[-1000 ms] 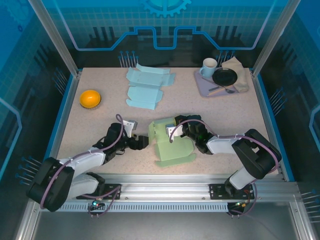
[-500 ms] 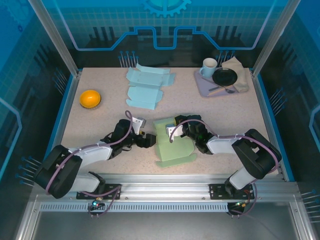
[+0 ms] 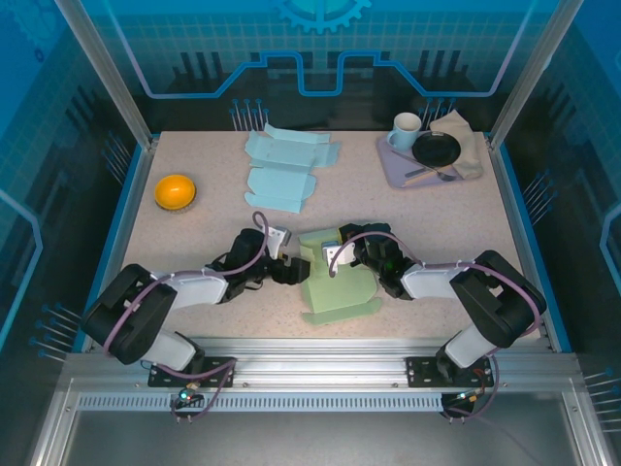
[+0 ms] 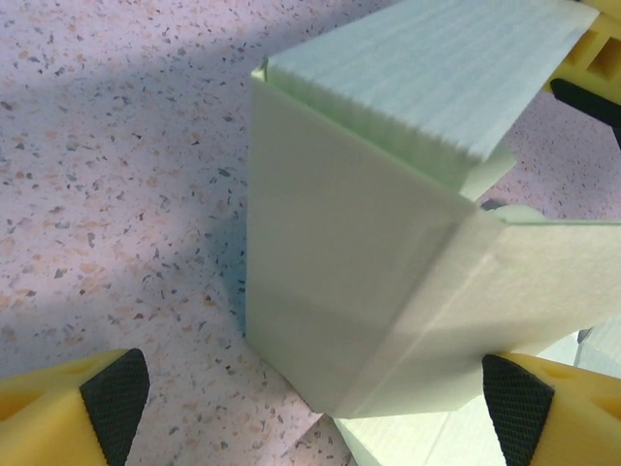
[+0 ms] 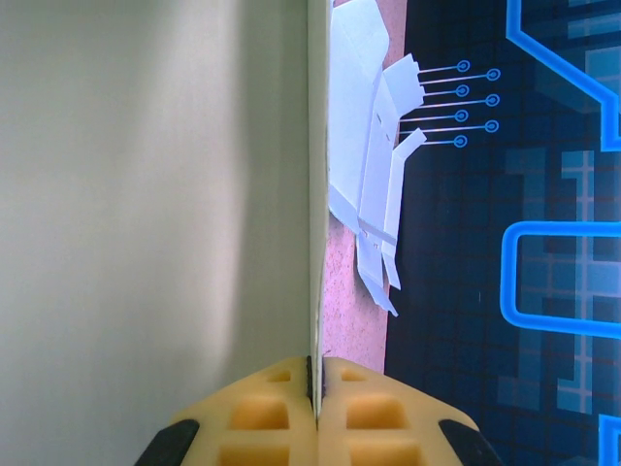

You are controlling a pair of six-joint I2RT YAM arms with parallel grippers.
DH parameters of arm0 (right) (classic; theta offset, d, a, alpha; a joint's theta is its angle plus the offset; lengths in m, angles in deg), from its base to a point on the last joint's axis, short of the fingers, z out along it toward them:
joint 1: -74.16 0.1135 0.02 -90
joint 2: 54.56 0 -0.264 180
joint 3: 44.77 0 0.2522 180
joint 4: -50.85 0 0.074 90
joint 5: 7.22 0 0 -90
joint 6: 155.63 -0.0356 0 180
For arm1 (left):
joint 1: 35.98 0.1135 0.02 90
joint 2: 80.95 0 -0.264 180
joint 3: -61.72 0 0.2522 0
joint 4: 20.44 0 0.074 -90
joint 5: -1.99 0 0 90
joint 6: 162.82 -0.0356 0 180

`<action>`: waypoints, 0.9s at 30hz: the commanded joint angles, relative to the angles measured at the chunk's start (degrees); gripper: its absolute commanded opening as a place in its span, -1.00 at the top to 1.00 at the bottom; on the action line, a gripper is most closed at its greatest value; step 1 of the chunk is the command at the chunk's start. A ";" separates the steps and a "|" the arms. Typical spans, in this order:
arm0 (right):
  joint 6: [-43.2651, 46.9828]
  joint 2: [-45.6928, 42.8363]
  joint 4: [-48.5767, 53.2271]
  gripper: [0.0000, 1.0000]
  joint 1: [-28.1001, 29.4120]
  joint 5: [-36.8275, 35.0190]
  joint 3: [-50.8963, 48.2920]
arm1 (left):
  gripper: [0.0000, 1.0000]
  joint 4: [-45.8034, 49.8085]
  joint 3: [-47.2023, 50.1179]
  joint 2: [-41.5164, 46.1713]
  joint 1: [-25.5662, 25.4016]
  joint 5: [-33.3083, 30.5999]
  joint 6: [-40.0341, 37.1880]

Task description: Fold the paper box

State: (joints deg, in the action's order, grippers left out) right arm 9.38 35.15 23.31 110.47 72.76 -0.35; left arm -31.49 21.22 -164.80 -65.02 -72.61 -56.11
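Observation:
The pale green paper box [image 3: 338,282] lies partly folded at the front middle of the table. My left gripper [image 3: 288,273] is at its left side, open. In the left wrist view its yellow fingers [image 4: 107,398] stand wide to either side of an upright corner of the box [image 4: 340,252], without touching it. My right gripper [image 3: 342,254] reaches in from the right and is shut on a raised panel of the box. The right wrist view has that panel [image 5: 155,194] edge-on, pinched between the fingertips [image 5: 369,413].
Light blue flat box sheets [image 3: 281,170] lie at the back middle, an orange bowl [image 3: 176,190] at the left. A tray [image 3: 396,165] with a mug, a black plate and a cloth sits at the back right.
My left arm has stretched to the right and brought its open gripper up against the green box. The right gripper has held still on its panel.

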 commanded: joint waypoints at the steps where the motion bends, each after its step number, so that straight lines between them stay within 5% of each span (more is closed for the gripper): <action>1: -0.39 -0.42 3.06 1.00 -0.33 0.70 -0.06 | -0.87 -3.13 -2.21 -1.43 -0.44 1.51 1.55; 11: -0.03 -0.59 3.50 1.00 -0.07 0.60 0.01 | -0.83 -2.34 -5.14 -5.88 -1.03 -0.52 2.25; 17: 0.16 -0.78 3.09 1.00 0.14 0.12 -0.20 | -0.80 0.35 -7.30 -6.43 -3.82 -7.65 1.06; 27: 0.58 -1.12 2.97 1.00 1.04 -0.81 -0.68 | -0.53 0.72 -7.79 -8.05 -5.88 -14.85 -0.16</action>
State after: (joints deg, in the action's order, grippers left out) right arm 9.42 34.95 23.49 110.54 71.21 -0.35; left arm -31.41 14.66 -171.30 -70.61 -83.26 -55.00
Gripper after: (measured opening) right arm 0.044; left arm 0.774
